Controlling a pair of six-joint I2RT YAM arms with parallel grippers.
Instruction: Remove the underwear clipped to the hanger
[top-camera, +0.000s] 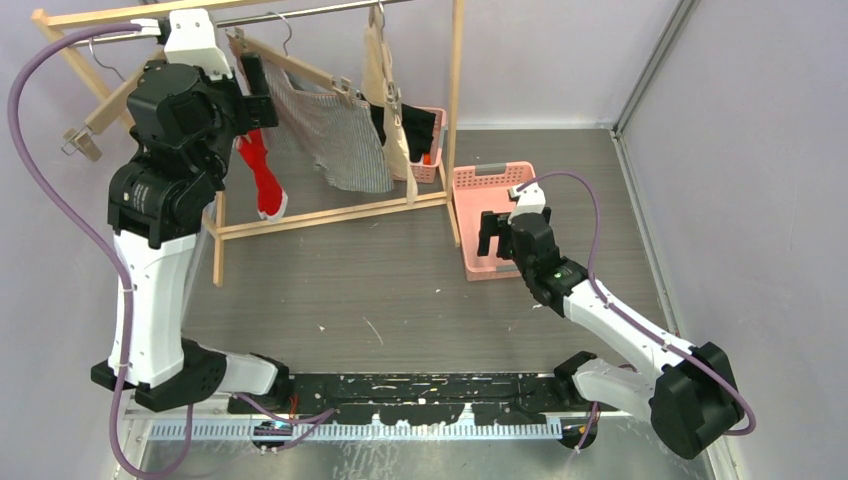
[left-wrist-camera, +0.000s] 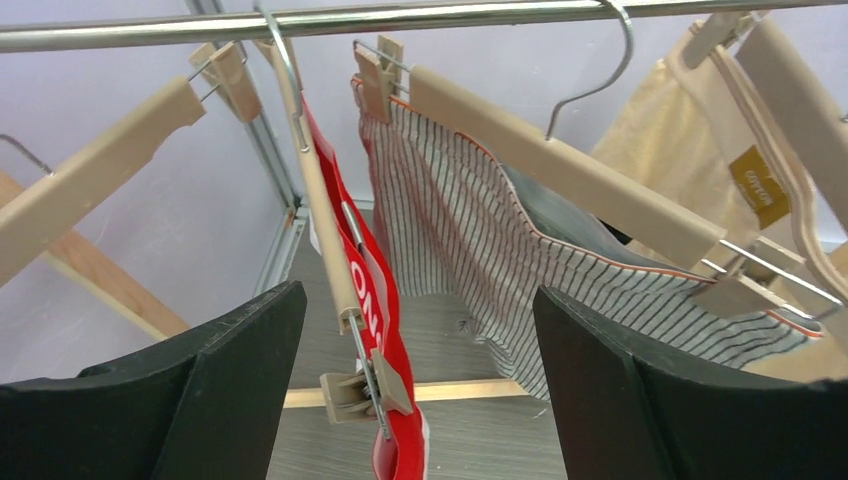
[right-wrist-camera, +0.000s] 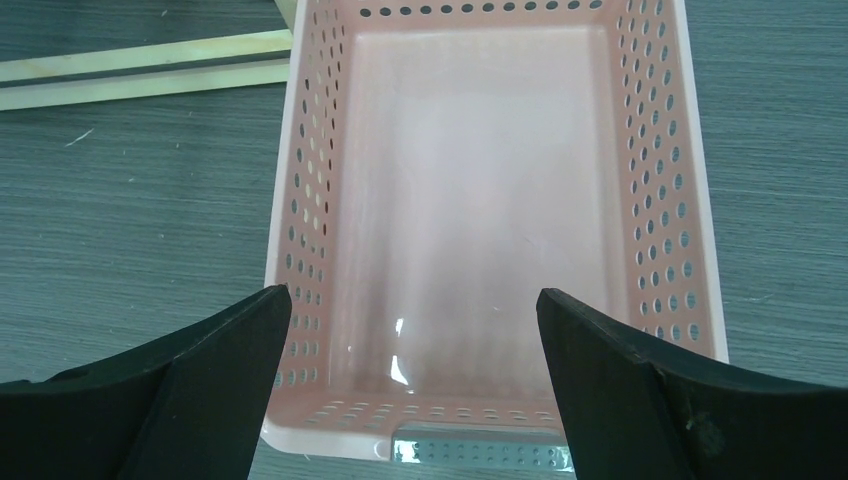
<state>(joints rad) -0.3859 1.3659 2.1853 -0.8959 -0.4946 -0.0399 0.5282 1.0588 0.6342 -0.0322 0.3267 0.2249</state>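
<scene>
Three pieces hang from wooden clip hangers on the rack. The red underwear (top-camera: 263, 178) is clipped to a steeply tilted hanger (left-wrist-camera: 318, 200); its lower clip (left-wrist-camera: 362, 390) grips the red cloth (left-wrist-camera: 378, 300). The striped underwear (top-camera: 335, 135) hangs to its right (left-wrist-camera: 470, 240). The beige underwear (top-camera: 378, 70) hangs furthest right (left-wrist-camera: 680, 150). My left gripper (top-camera: 252, 88) is open and raised at the rack, its jaws either side of the red piece and its clip (left-wrist-camera: 418, 300), not touching. My right gripper (top-camera: 492, 232) is open and empty above the pink basket (right-wrist-camera: 412, 295).
The empty pink basket (top-camera: 490, 180) stands on the table right of the rack; its rim (right-wrist-camera: 300, 200) fills the right wrist view. A second pink basket (top-camera: 432, 165) with black clothes (top-camera: 415, 125) stands behind the rack. An empty hanger (left-wrist-camera: 90, 180) hangs left. The metal rod (left-wrist-camera: 400, 20) runs overhead.
</scene>
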